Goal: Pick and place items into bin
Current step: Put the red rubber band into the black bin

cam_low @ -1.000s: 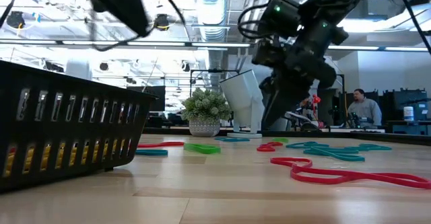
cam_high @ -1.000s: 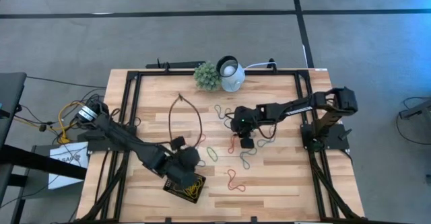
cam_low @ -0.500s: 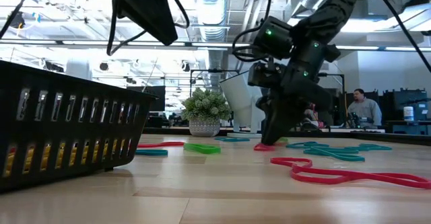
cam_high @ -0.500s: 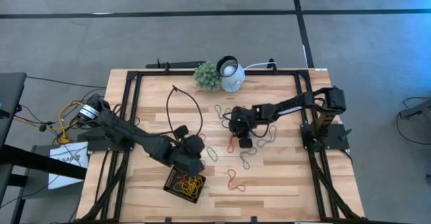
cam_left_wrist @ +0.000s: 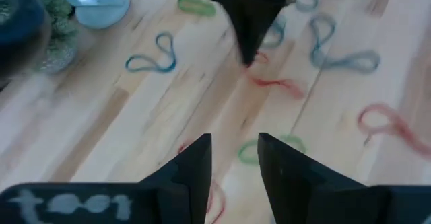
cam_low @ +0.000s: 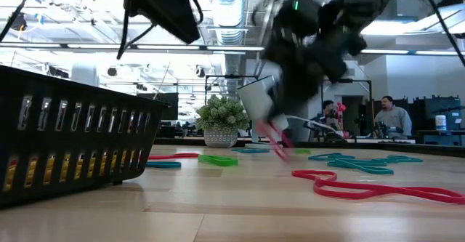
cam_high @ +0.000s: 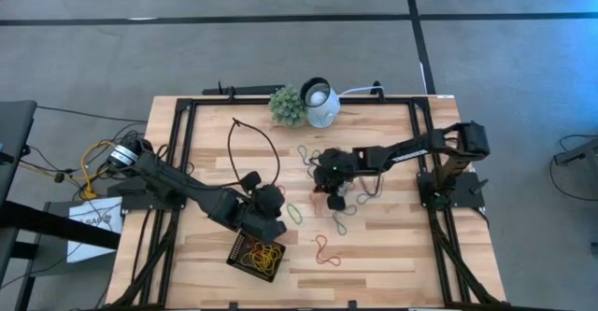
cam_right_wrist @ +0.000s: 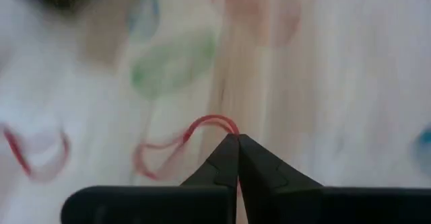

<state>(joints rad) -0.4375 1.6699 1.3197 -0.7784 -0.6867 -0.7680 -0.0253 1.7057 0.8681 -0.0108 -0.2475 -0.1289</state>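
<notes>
Overhead looks down; low camera level; wrists close; all share table (cam_high: 392,246).

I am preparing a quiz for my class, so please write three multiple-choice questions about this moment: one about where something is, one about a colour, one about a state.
1. Where does the bin sit on the table?
A. near the front edge, on the left arm's side
B. beside the white lamp
C. under the right arm's base

2. What colour is the band at the right gripper?
A. green
B. red
C. yellow

3. How do the left gripper's fingers stand?
A. shut on a band
B. shut on the bin's rim
C. open, holding nothing

Key:
1 A, the high view shows it at the front left.
2 B, the right wrist view shows a red loop pinched at the tips.
3 C, the left wrist view shows a gap between the fingers.
</notes>
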